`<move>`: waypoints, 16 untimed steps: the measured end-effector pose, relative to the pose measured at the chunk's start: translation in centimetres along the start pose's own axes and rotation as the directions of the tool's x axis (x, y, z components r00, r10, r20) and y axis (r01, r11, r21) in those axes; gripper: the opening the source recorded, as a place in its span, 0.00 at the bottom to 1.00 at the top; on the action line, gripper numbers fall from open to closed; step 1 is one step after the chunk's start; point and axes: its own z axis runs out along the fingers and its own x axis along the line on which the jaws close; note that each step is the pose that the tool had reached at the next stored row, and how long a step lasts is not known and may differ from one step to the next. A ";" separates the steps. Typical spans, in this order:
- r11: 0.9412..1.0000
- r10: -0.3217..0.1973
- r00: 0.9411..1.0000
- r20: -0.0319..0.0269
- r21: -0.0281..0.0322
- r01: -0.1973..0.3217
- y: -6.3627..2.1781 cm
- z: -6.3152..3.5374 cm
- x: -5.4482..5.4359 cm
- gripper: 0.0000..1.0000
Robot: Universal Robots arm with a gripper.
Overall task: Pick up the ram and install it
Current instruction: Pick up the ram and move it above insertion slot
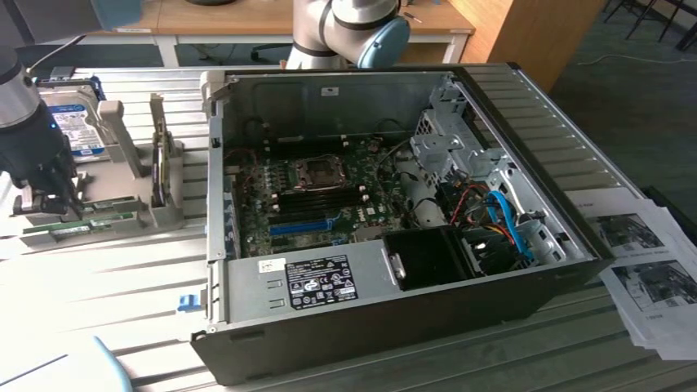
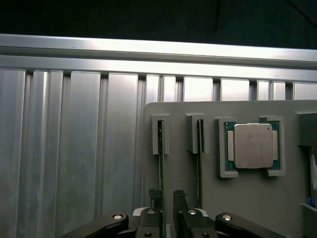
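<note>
The arm stands upright, its pincer [image 1: 49, 200] pointing straight down over the grey holder [image 2: 247, 198] on the worktop [image 2: 74, 148]. The pincer is released, fingers apart. The ram [image 2: 161, 158] stands on edge in its slot just below the fingertips.

Table [image 2: 74, 148]: ribbed metal slats, smooth, semi-gloss.
Holder tray [image 2: 247, 198]: grey plastic, matt, prob. printed.
CPU [image 2: 253, 145]: metal lid, satin finish, on green board.
Ram [image 2: 161, 163]: green PCB, seen edge-on.
PC case [image 1: 326, 102]: bare sheet metal int., black matt ext.
Paper sheets [image 1: 648, 269]: matt.
</note>
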 end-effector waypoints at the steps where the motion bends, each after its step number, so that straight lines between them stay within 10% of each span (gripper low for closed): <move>1: 1.000 0.000 1.000 0.000 0.000 0.000 0.00 0.00 0.0 0.23; 16: 1.000 0.000 1.000 0.000 0.000 0.000 -1.03 -0.03 0.0 0.23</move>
